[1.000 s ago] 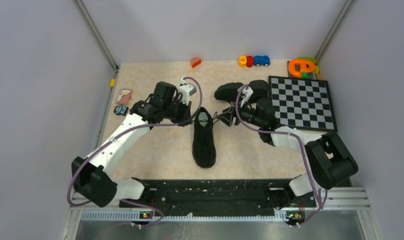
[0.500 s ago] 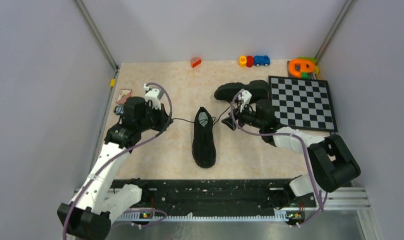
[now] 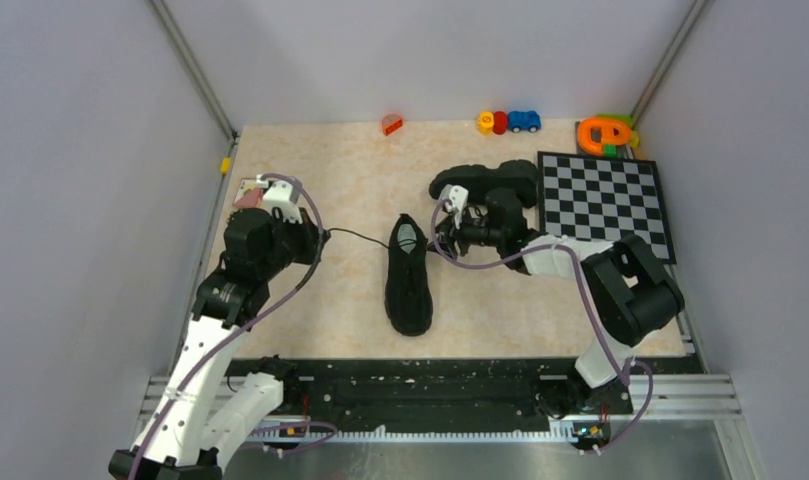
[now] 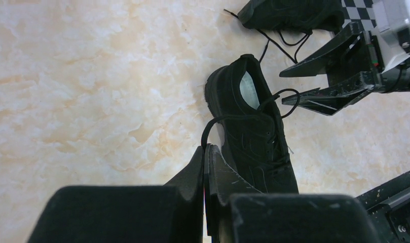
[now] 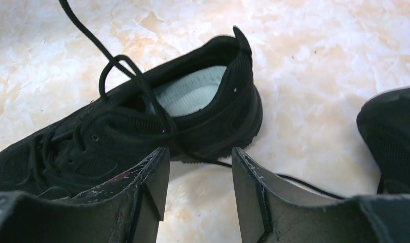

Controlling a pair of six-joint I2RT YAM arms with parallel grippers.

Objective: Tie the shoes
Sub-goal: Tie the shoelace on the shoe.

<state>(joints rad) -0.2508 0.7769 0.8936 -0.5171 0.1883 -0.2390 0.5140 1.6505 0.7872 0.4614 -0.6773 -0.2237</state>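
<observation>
One black shoe point(image 3: 408, 280) lies mid-table with its pale insole showing and its heel to the far side; it also shows in the left wrist view point(image 4: 253, 131) and the right wrist view point(image 5: 142, 126). The second shoe point(image 3: 485, 180) lies on its side behind it. My left gripper point(image 3: 320, 236) is shut on a thin black lace point(image 4: 213, 124), which runs in a slack curve from the shoe out to the left. My right gripper point(image 3: 442, 236) is open beside the shoe's heel, its fingers point(image 5: 157, 167) either side of a black lace. A loose lace loop point(image 5: 116, 66) stands above the tongue.
A chessboard point(image 3: 605, 205) lies at the right, close behind the right arm. Small toys point(image 3: 508, 122), an orange toy point(image 3: 604, 133) and a red block point(image 3: 392, 124) sit along the far edge. A card point(image 3: 248, 192) lies by the left wall.
My left gripper has pulled away to the left with the lace, drawing it out. My right gripper has shifted left, closer to the shoe's heel.
</observation>
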